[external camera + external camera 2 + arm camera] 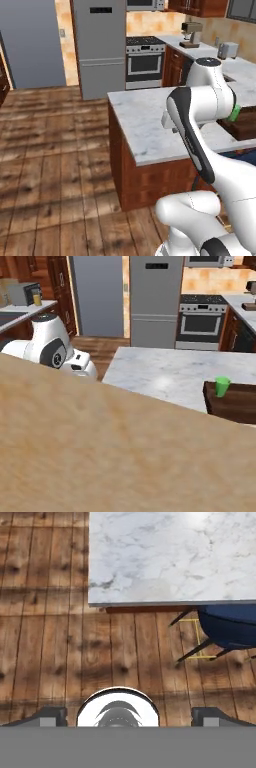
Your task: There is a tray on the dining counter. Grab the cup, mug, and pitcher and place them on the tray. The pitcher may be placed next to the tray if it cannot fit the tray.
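Pincer (128, 719) spread wide, holding nothing; I see its two tips at the bottom of the hand view, pointed down past the surface (170, 557) edge at the plank floor (55, 642) and a blue chair (227, 627). I judge the arm is between fetches, carried high to clear the surface. The cup (222, 386) stands upright on the tray (235, 403) near its left end, so that item looks delivered; the tray sits toward the right end of the surface (160, 376). Left base view: the arm hides most of this, leaving a green sliver of cup (235, 112) and a corner of tray (245, 126). Right base view gives the cup plainly, though a blurred tan mass (very near the lens, cannot identify) blocks its lower half. Far left there, a small orange-yellow vessel (36, 297) sits on another counter (25, 311); possibly the pitcher, too small to confirm. Mug not located.
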Motion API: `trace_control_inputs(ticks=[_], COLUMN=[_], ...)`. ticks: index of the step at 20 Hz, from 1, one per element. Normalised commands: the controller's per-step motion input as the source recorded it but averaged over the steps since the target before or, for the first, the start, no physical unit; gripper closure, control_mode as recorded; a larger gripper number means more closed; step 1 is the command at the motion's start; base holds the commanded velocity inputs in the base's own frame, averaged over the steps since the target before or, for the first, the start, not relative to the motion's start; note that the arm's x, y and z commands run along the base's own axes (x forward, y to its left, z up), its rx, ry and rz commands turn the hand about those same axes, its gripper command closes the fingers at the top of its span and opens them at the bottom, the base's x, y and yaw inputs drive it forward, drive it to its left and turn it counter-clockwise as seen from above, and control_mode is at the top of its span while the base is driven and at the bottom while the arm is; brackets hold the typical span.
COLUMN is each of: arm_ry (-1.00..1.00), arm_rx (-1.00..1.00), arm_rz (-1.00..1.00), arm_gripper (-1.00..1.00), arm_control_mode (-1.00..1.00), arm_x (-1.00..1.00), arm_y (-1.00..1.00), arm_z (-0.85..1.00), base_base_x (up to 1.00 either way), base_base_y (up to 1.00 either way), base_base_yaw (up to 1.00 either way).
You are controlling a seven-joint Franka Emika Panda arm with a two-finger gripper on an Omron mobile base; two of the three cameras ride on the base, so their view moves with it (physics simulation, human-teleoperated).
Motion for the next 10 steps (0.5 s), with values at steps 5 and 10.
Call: trace_control_inputs(ticks=[5,10], arm_ry=[0.00,0.00], arm_rx=[0.00,0.00], arm_rz=[0.00,0.00], arm_gripper=[-1.00,-1.00], arm_control_mode=[1.00,1.00], arm_x=[0.00,0.00], arm_y=[0.00,0.00], arm_z=[0.00,0.00], base_base_x=[0.28,0.58], base_base_y=[1.00,1.00], base_base_yaw=[0.00,-0.01])
